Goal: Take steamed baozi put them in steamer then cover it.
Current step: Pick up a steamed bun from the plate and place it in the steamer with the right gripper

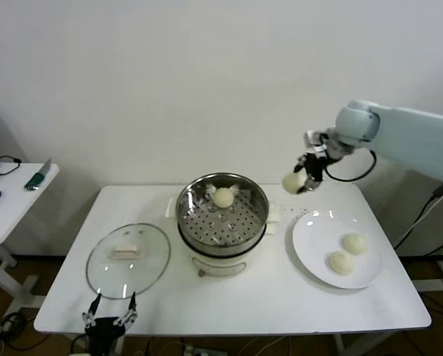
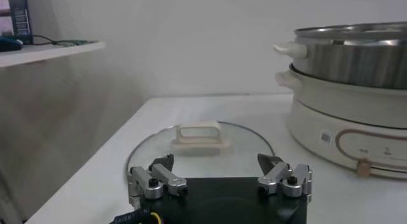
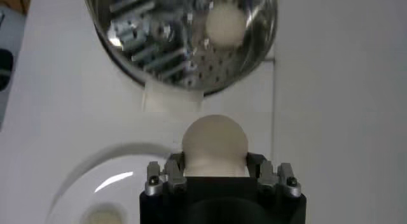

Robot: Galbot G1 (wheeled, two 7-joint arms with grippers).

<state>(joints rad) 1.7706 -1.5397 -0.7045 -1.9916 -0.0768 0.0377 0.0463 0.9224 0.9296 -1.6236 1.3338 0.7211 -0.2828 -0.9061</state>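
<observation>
1. Currently the right gripper (image 1: 301,182) holds a baozi (image 1: 292,182) in closed jaws, aloft at the steamer's (image 1: 222,215) three o'clock.
2. Advised: carry it over the basket, lower, release beside the bun (image 1: 222,197) inside.
3. Left gripper (image 1: 110,314) waits with jaws wide by the cover (image 1: 128,259).

The pale blue-white, smooth-shelled right arm (image 1: 414,137) ends in a black wrist looped by a black cable. Both grippers carry silver metal fingers (image 2: 152,181) with dark screws on black bodies.
</observation>
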